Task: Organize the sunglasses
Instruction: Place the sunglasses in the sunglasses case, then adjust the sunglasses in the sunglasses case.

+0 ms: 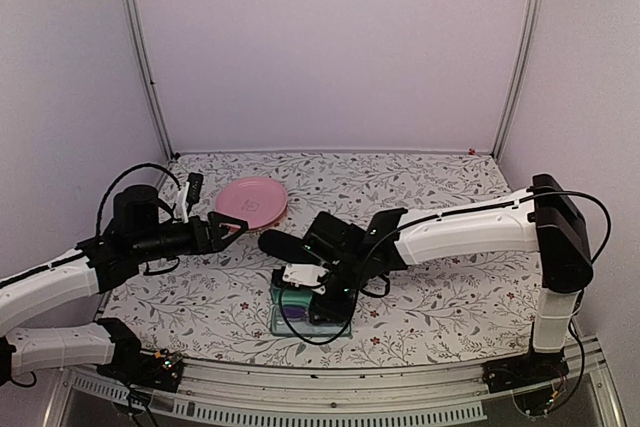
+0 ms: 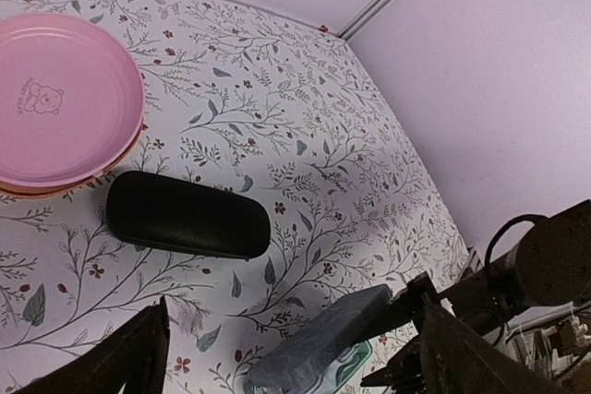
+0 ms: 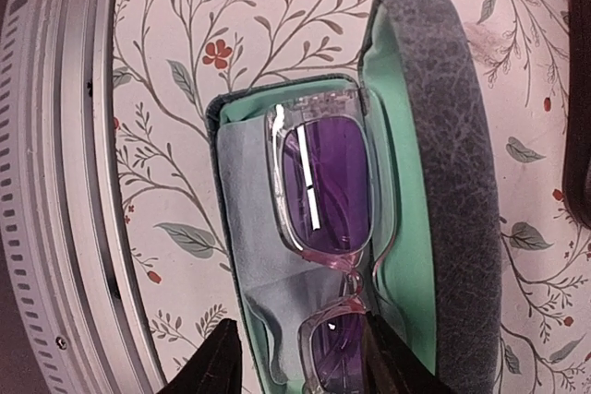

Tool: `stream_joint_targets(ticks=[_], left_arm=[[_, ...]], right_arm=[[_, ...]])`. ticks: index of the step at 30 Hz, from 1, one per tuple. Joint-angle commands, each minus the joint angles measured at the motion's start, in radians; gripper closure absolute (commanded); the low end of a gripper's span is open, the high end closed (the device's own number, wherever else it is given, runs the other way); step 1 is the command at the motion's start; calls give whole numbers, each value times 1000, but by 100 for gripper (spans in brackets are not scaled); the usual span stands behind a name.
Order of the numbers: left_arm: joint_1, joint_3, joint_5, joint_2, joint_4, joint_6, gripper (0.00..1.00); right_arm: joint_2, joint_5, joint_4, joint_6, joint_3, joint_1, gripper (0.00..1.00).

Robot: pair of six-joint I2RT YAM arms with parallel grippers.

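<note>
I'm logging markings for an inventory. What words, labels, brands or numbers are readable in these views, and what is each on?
On the pink plate: a tiny line of lettering above a small bear drawing, too small and blurred to read.
On the black case, the grey-blue case and the sunglasses: no text visible.
Nothing else in the three views carries readable writing.

The worktop [image 1: 440, 187] has a pale surface printed with leafy sprigs and small red flowers. Toward its back left lies a pink plate [image 1: 252, 201], with an orange rim showing beneath it. Just beside the plate lies a black oval case [image 2: 186, 215], shut. Near the front edge rests a grey-blue case [image 3: 452, 182], open, with a mint-green lining.
</note>
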Motion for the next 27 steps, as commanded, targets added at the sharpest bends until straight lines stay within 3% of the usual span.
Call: stream_joint_targets(ticks=[1, 9, 17, 27], left_arm=[[8, -13, 5, -8, 24, -6, 5], [7, -15, 7, -6, 27, -9, 5], [4, -18, 11, -14, 27, -13, 4], [2, -17, 12, -15, 27, -12, 4]], right_arm=[[-79, 68, 57, 16, -45, 34, 49], [-118, 169, 158, 18, -111, 86, 22], [-81, 263, 183, 11, -113, 123, 14], [-5, 338, 172, 11, -87, 146, 12]])
